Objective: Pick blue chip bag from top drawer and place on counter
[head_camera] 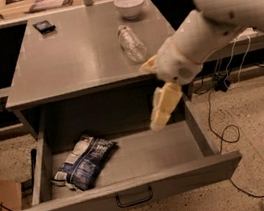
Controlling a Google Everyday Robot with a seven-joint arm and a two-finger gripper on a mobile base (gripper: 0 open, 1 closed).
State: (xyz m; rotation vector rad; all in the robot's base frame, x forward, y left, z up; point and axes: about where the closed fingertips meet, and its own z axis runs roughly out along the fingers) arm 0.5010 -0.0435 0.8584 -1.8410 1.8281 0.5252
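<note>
The blue chip bag lies crumpled in the left half of the open top drawer, its white end toward the drawer's left wall. The grey counter is above it. My gripper, with cream-coloured fingers pointing down, hangs over the right half of the drawer, just below the counter's front edge. It is well to the right of the bag and touches nothing.
On the counter lie a clear plastic bottle, a white bowl and a small dark object. A wooden shelf with metal posts stands behind. Cables trail on the floor at the right. A cardboard box sits at the left.
</note>
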